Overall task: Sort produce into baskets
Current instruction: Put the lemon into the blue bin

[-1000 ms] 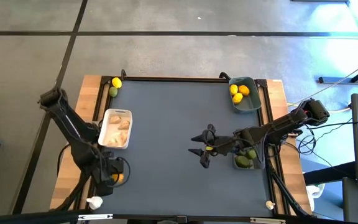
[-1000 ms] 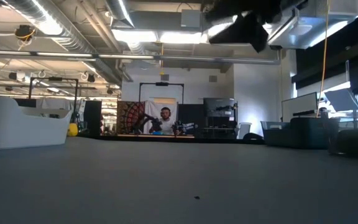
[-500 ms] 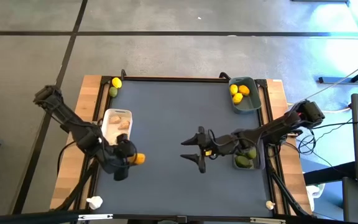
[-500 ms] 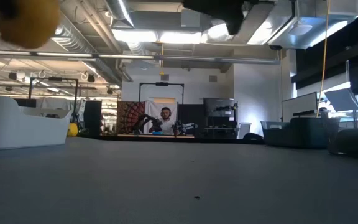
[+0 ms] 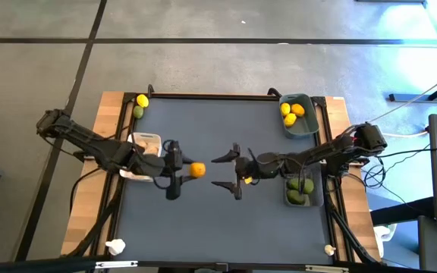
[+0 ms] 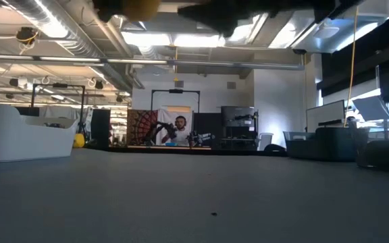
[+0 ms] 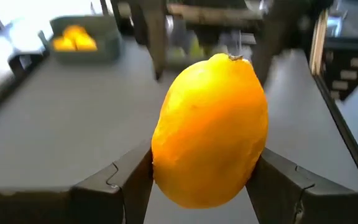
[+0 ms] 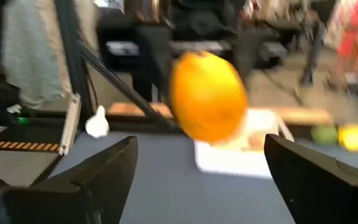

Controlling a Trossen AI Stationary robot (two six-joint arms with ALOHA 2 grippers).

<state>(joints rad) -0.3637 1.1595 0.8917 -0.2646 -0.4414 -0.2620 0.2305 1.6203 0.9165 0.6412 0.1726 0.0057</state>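
Observation:
My left gripper [image 5: 190,170] is over the middle of the table, shut on a yellow-orange lemon [image 5: 197,170], which also shows in the left wrist view [image 7: 210,130] and at the top of the low view [image 6: 132,7]. My right gripper [image 5: 218,172] is open and empty just to the lemon's right, facing it. Its fingers stand wide apart in the right wrist view [image 8: 210,180], with the lemon [image 8: 207,96] ahead of them. The white basket [image 5: 146,139] holds garlic, the blue-grey basket [image 5: 297,125] holds lemons, and the dark grey basket [image 5: 302,199] holds limes. My left gripper pinches the lemon between its two fingers [image 7: 129,180], which lie on its two opposite sides [image 7: 160,168]. The fingers come slanting down from the table's left. The lemon is lifted clear of the table and sticks out beyond the fingertips, its pointed end [image 7: 232,57] free.
A loose lemon [image 5: 142,100] and lime [image 5: 138,112] lie at the far left corner. Garlic bulbs lie at the near left [image 5: 115,246] and near right [image 5: 329,249]. The dark mat [image 5: 203,220] is bare in front of the grippers.
My left gripper has risen from the near left corner with the lemon and carried it toward the table's middle, clear of the table. My right gripper, open throughout, has gone toward the table's left, up to the lemon.

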